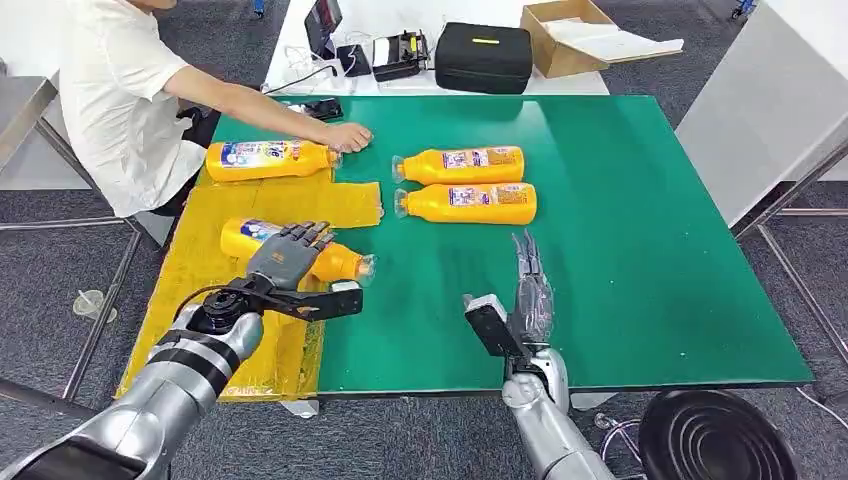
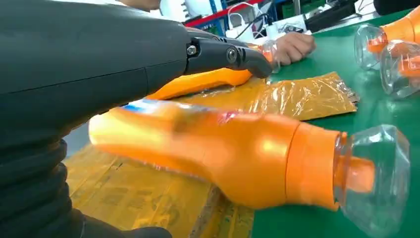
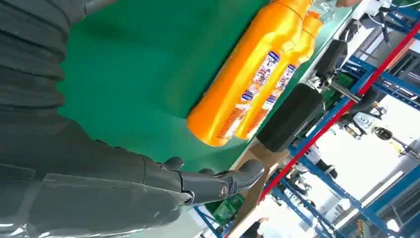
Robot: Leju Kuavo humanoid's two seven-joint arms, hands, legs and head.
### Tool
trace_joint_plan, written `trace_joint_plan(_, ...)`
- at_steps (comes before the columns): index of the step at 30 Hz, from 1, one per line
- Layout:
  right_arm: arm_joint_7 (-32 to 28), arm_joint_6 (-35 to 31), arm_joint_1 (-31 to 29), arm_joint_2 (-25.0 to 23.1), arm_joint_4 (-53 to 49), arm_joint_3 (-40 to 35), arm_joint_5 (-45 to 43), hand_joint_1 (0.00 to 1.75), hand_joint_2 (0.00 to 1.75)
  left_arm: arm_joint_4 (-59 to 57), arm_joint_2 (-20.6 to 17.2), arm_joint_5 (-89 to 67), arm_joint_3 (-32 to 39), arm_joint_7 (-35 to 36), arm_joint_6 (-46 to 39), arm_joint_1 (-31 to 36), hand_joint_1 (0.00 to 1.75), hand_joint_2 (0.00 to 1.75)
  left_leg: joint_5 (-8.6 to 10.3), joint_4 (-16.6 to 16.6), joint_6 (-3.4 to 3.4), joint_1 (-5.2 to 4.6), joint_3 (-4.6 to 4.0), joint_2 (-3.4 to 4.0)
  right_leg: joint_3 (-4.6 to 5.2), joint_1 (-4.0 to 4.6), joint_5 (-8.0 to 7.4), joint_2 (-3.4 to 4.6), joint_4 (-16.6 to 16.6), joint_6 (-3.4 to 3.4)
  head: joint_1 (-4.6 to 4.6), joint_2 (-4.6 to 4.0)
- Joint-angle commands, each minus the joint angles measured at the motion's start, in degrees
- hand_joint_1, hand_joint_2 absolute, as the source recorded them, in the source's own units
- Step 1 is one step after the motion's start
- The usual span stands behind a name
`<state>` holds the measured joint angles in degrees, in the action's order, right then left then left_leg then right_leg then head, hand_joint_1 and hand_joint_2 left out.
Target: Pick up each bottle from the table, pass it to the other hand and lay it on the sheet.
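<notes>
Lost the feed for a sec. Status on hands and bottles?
Left hand is open just above an orange plastic bottle on the yellow sheet. Right hand open, empty. A person's hand rests beside the sheet's far bottle.

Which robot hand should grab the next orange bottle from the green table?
Probably the right hand. It is open and empty, just in front of the two bottles lying on the green table. The left hand is over the yellow sheet, just above another bottle.
</notes>
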<state>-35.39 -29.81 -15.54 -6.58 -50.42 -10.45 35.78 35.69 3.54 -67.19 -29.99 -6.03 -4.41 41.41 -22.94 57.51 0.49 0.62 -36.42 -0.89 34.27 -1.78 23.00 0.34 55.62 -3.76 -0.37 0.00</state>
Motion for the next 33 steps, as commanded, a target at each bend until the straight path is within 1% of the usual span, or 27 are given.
trace_joint_plan(1, -1.36, 0.13, -3.3, 0.21, 5.94, -1.7, -1.04, 0.0, 1.75, -4.8, 0.7, 2.42, -3.97, -2.1, 1.09, 3.64, 0.0, 1.75, -0.13, 0.08, 0.01, 0.07, 0.2, 0.08, -0.23, 0.11, 0.1, -0.02, 0.01, 0.21, -0.02, 0.0)
trace_joint_plan(2, -1.54, -0.01, -3.3, 0.23, 6.11, -1.76, -1.15, 0.0, 1.75, -4.4, 0.49, 3.13, -4.53, -2.4, 1.41, 3.57, 0.0, 1.75, -0.19, 0.12, 0.0, 0.09, 0.3, 0.13, -0.34, 0.15, 0.15, -0.01, 0.02, 0.27, 0.0, 0.0)
trace_joint_plan(5, -1.73, -0.19, -3.05, 0.31, 6.11, -1.75, -1.23, 0.0, 1.75, -3.38, 0.17, 3.86, -5.28, -3.1, 0.88, 3.13, 0.0, 1.75, -0.12, 0.05, 0.0, 0.05, 0.21, 0.1, -0.24, 0.09, 0.09, 0.01, 0.0, 0.2, 0.0, 0.0)
trace_joint_plan(7, -1.75, -0.8, -2.69, 0.52, 6.06, -1.83, -0.88, 0.0, 1.75, -0.99, -0.3, 4.42, -6.09, -3.73, -0.29, 2.04, 0.0, 1.75, -0.19, 0.09, -0.01, 0.09, 0.32, 0.15, -0.35, 0.14, 0.14, 0.03, 0.01, 0.27, 0.0, 0.0)
trace_joint_plan(8, -1.81, -1.38, -2.38, 0.68, 5.69, -1.95, -0.43, 0.0, 1.75, 1.47, -0.8, 5.09, -6.88, -4.11, -0.67, 1.07, 0.0, 1.75, -0.13, 0.05, -0.01, 0.06, 0.24, 0.1, -0.27, 0.1, 0.11, -0.01, -0.01, 0.22, 0.0, 0.0)
trace_joint_plan(10, -1.77, -1.34, -2.27, 0.73, 5.53, -1.98, -0.41, 0.0, 1.75, 2.39, -0.93, 5.19, -7.23, -4.0, -0.52, 0.71, 0.0, 1.75, -0.18, 0.06, -0.01, 0.08, 0.33, 0.11, -0.37, 0.14, 0.15, -0.01, -0.01, 0.28, -0.02, 0.0)
trace_joint_plan(12, -1.75, -1.43, -1.85, 0.89, 4.91, -2.02, -0.25, 0.0, 1.75, 5.89, -1.87, 5.93, -8.52, -4.24, -1.09, -0.49, 0.0, 1.75, -0.22, 0.07, -0.01, 0.08, 0.37, 0.15, -0.4, 0.14, 0.17, 0.01, 0.0, 0.3, 0.0, 0.0)
trace_joint_plan(13, -1.65, -1.45, -1.67, 0.98, 4.68, -2.07, -0.08, 0.0, 1.75, 7.11, -2.13, 5.87, -8.92, -4.28, -1.71, -0.93, 0.0, 1.75, -0.11, 0.02, 0.0, 0.03, 0.19, 0.11, -0.21, 0.07, 0.07, 0.03, -0.02, 0.17, -0.02, 0.0)
trace_joint_plan(14, -1.63, -1.4, -1.56, 1.03, 4.51, -2.08, -0.06, 0.0, 1.75, 7.84, -2.2, 5.87, -9.22, -4.21, -1.64, -1.22, 0.0, 1.75, -0.17, 0.05, 0.0, 0.05, 0.3, 0.16, -0.31, 0.1, 0.13, 0.05, -0.01, 0.24, 0.0, 0.0)
trace_joint_plan(16, -1.63, -1.4, -1.56, 1.03, 4.51, -2.08, -0.06, 0.0, 1.75, 7.84, -2.2, 5.87, -9.22, -4.21, -1.64, -1.22, 0.0, 1.75, -0.15, 0.05, 0.0, 0.06, 0.26, 0.13, -0.29, 0.1, 0.11, 0.02, -0.01, 0.22, 0.0, 0.0)
trace_joint_plan(19, -1.48, -1.23, -1.04, 1.24, 3.53, -2.09, 0.1, 0.0, 1.75, 12.05, -2.97, 7.62, -9.33, -5.36, -2.65, -3.15, 0.0, 1.75, -0.16, 0.05, 0.0, 0.05, 0.27, 0.13, -0.3, 0.1, 0.12, 0.02, 0.0, 0.24, 0.0, 0.0)
trace_joint_plan(20, -0.16, -2.62, -0.81, 1.99, 2.78, -2.51, 1.93, 0.0, 1.75, 16.5, -4.06, 10.37, -9.51, -7.56, -2.0, -5.28, 0.0, 1.75, -0.12, 0.01, 0.0, 0.03, 0.22, 0.14, -0.23, 0.07, 0.08, 0.06, -0.03, 0.19, 0.0, 0.0)
trace_joint_plan(21, 2.63, -5.03, -1.14, 2.98, 3.1, -3.34, 5.68, 0.0, 1.75, 19.73, -4.81, 12.44, -9.37, -8.74, -1.67, -6.98, 0.0, 1.75, -0.18, 0.01, -0.01, 0.04, 0.33, 0.18, -0.34, 0.09, 0.12, 0.07, -0.04, 0.25, 0.0, 0.0)
trace_joint_plan(22, 2.56, -4.74, -1.22, 3.28, 3.0, -3.32, 5.63, 0.0, 1.75, 20.26, -4.98, 12.43, -9.57, -8.73, -1.69, -7.41, 0.0, 1.75, -0.2, 0.01, -0.01, 0.04, 0.37, 0.2, -0.38, 0.1, 0.15, 0.08, -0.04, 0.27, -0.02, 0.0)
trace_joint_plan(23, 9.22, -7.19, -2.58, 5.12, 4.67, -5.19, 13.56, 0.0, 1.75, 24.89, -5.45, 16.6, -8.3, -10.73, -1.4, -10.26, 0.0, 1.75, -0.15, -0.01, 0.0, 0.02, 0.26, 0.17, -0.27, 0.06, 0.1, 0.07, -0.04, 0.2, 0.0, 0.0)
trace_joint_plan(24, 12.96, -9.8, -3.74, 6.78, 5.61, -6.39, 19.55, 0.0, 1.75, 27.77, -4.82, 21.85, -6.42, -13.85, -1.28, -12.83, 0.0, 1.75, -0.17, -0.01, 0.01, 0.0, 0.31, 0.2, -0.31, 0.05, 0.12, 0.1, -0.05, 0.21, 0.0, 0.0)
trace_joint_plan(25, 13.78, -9.85, -4.63, 7.67, 5.97, -6.24, 20.61, 0.0, 1.75, 29.59, -4.32, 24.77, -5.55, -15.13, -1.0, -14.65, 0.0, 1.75, -0.1, -0.05, 0.02, -0.04, 0.21, 0.18, -0.19, -0.01, 0.05, 0.11, -0.07, 0.13, 0.0, 0.0)
trace_joint_plan(26, 14.64, -9.49, -5.75, 8.89, 6.47, -6.07, 21.85, 0.0, 1.75, 31.05, -3.58, 27.73, -4.85, -15.82, -0.16, -16.5, 0.0, 1.75, -0.17, -0.02, 0.03, -0.03, 0.29, 0.24, -0.27, 0.02, 0.09, 0.15, -0.06, 0.17, 0.0, 0.0)
trace_joint_plan(27, 14.56, -9.1, -6.11, 8.99, 6.67, -5.84, 21.75, 0.0, 1.75, 32.18, -3.87, 27.88, -5.13, -15.55, -0.28, -17.03, 0.0, 1.75, -0.22, 0.01, 0.04, -0.01, 0.37, 0.29, -0.37, 0.04, 0.12, 0.17, -0.08, 0.2, 0.0, 0.0)
trace_joint_plan(28, 14.56, -9.1, -6.11, 8.99, 6.67, -5.84, 21.75, 0.0, 1.75, 32.18, -3.87, 27.88, -5.13, -15.55, -0.28, -17.03, 0.0, 1.75, -0.16, 0.0, 0.05, -0.04, 0.24, 0.24, -0.24, 0.01, 0.07, 0.15, -0.06, 0.15, -0.02, 0.0)
trace_joint_plan(29, 14.56, -9.1, -6.11, 8.99, 6.67, -5.84, 21.75, 0.0, 1.75, 32.18, -3.87, 27.88, -5.13, -15.55, -0.28, -17.03, 0.0, 1.75, -0.26, 0.08, 0.06, -0.02, 0.34, 0.26, -0.37, 0.04, 0.15, 0.14, -0.02, 0.22, 0.0, 0.0)
trace_joint_plan(30, 14.55, -9.14, -6.07, 8.86, 6.65, -5.84, 21.77, 0.0, 1.75, 32.17, -3.94, 27.9, -5.1, -15.52, -0.27, -16.9, 0.0, 1.75, -0.15, 0.05, 0.03, -0.03, 0.19, 0.17, -0.21, 0.0, 0.08, 0.09, -0.02, 0.16, 0.0, 0.0)
trace_joint_plan(32, 14.59, -9.39, -5.85, 8.62, 6.6, -5.89, 21.92, 0.0, 1.75, 32.0, -4.01, 27.94, -5.01, -15.47, -0.25, -16.61, 0.0, 1.75, -0.27, 0.14, 0.03, 0.02, 0.33, 0.23, -0.38, 0.08, 0.16, 0.1, 0.02, 0.29, 0.0, 0.0)
trace_joint_plan(33, 14.59, -9.39, -5.85, 8.62, 6.6, -5.89, 21.92, 0.0, 1.75, 32.0, -4.01, 27.94, -5.01, -15.47, -0.25, -16.61, 0.0, 1.75, -0.08, 0.01, 0.01, -0.03, 0.08, 0.1, -0.11, 0.0, 0.03, 0.04, -0.03, 0.14, 0.0, 0.0)
